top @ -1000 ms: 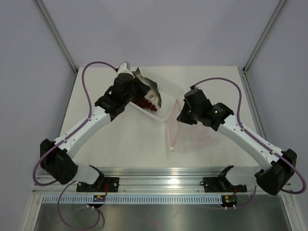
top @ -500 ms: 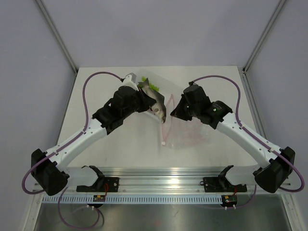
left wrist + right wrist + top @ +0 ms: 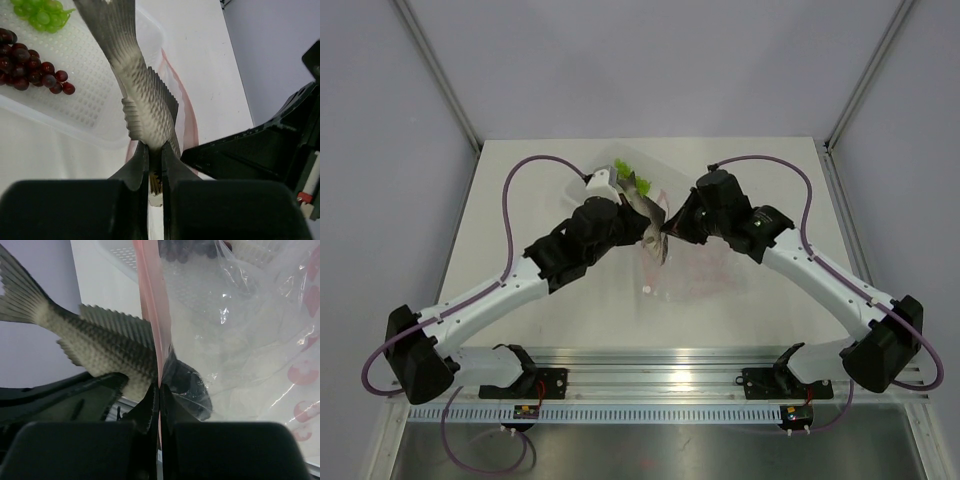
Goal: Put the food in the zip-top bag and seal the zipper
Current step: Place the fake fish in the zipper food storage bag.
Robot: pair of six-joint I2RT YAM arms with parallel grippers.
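My left gripper is shut on the grey fish, held by its head end with the tail up, right at the mouth of the zip-top bag. My right gripper is shut on the bag's pink zipper strip and lifts that edge. In the right wrist view the fish lies just left of the strip. The dark red grape bunch and a bright green food piece sit in the white tray. The chili pepper is out of view.
The white tray lies behind my left gripper, mostly covered by it. The bag's lower part rests on the table, with its whitish tab toward the front. The two wrists are almost touching above the table's middle.
My left gripper has carried the fish from above the tray rightward and down to the bag's mouth. My right gripper has pulled the bag's pink edge leftward and up to meet it.
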